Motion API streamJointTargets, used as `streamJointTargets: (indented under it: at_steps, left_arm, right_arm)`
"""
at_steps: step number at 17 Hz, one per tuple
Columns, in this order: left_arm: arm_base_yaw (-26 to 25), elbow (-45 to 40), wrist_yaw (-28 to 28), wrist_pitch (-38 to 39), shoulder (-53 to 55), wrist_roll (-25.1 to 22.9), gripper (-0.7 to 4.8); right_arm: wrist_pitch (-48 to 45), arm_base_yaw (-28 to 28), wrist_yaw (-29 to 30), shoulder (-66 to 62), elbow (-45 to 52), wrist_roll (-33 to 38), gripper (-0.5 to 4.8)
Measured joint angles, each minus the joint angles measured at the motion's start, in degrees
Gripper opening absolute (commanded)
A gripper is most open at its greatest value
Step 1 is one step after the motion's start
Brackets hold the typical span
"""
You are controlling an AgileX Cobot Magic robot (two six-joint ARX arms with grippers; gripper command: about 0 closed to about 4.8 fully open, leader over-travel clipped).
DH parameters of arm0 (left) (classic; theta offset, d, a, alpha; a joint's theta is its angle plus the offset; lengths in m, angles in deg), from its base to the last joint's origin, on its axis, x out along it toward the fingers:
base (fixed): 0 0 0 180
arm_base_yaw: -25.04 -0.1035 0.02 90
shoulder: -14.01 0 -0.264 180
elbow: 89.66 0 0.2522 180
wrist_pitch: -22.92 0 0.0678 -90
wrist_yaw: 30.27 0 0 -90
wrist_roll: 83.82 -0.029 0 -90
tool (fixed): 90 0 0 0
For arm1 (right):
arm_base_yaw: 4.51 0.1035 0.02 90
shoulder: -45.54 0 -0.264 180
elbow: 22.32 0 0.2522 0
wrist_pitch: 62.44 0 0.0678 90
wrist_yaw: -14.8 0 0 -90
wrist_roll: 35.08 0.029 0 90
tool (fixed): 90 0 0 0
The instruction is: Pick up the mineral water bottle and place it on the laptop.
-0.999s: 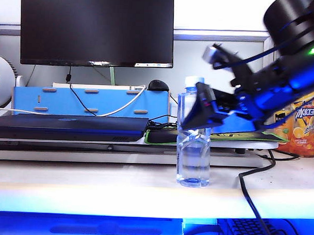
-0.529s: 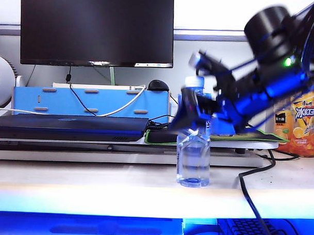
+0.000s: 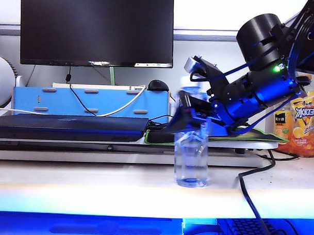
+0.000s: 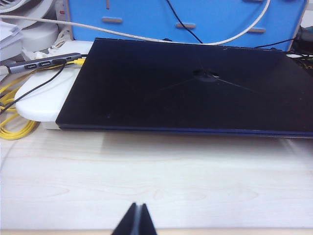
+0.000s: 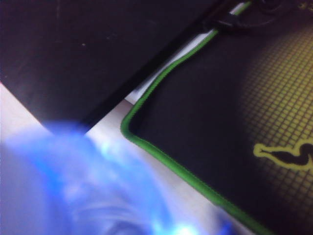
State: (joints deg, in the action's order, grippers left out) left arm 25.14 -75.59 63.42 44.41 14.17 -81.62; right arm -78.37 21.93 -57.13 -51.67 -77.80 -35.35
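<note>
The mineral water bottle (image 3: 191, 162) stands upright on the pale desk to the right of the laptop (image 3: 69, 127), a flat dark slab with its lid closed on a white stand. My right gripper (image 3: 192, 118) reaches in from the right and sits around the bottle's upper body, below the cap and neck. Its jaws straddle the bottle, and whether they press on it does not show. In the right wrist view the bottle (image 5: 73, 186) is a blue blur up close, beside the laptop's corner (image 5: 73, 49). My left gripper (image 4: 138, 218) is shut and empty, low over the desk before the laptop (image 4: 186, 88).
A green-edged mouse pad (image 5: 220, 122) lies to the right of the laptop. Behind it are a black monitor (image 3: 96, 27), a blue box (image 3: 90, 102) and a mouse (image 3: 158, 85). Orange drink packs (image 3: 303, 128) stand at far right. A black cable (image 3: 252, 198) hangs over the desk's front edge.
My right arm has swung left and down, bringing its gripper from beside the bottle's upper part to around it. The bottle stays standing in about the same spot.
</note>
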Motion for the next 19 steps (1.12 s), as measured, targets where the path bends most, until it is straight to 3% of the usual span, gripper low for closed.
streamJointTargets:
  at_steps: [1,9,12,19]
  left_arm:
    - [0.00,0.00,0.00,0.00,0.00,0.00,-0.02]
    - [0.00,0.00,0.00,0.00,0.00,0.00,-0.02]
    - [0.00,0.00,0.00,0.00,0.00,0.00,-0.02]
    - [0.00,0.00,0.00,0.00,0.00,0.00,-0.02]
  right_arm:
    - [-0.09,0.04,0.07,0.11,-0.02,0.24,-0.07]
    - [3.72,0.04,1.05,3.50,-0.46,0.50,-0.06]
    - [5.38,0.02,2.14,8.11,-7.26,0.61,-0.06]
    - [13.05,3.45,4.11,4.87,-26.16,0.22,-0.06]
